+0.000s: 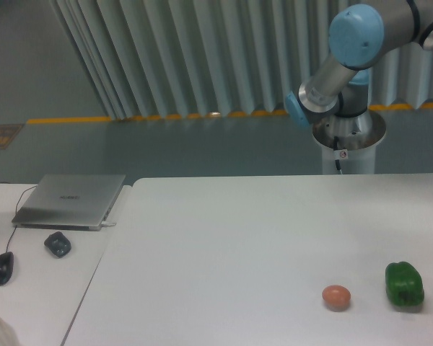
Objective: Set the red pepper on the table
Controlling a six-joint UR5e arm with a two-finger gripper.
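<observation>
Presently: white surface [224, 245], large, matte; arm [346, 50] above its far edge, pincer out of view, state unknown. Green pepper [405, 284] and pinkish-brown ball [336, 296] near the right front. Red pepper: not visible, location untold. Likely light, glossy, slippery, firm; grip across its rounded middle.

A green bell pepper [405, 285] sits beside a pinkish-brown ball [336, 296]; a closed laptop [71, 200] and mouse [1, 267] occupy the side desk [36, 303].
</observation>
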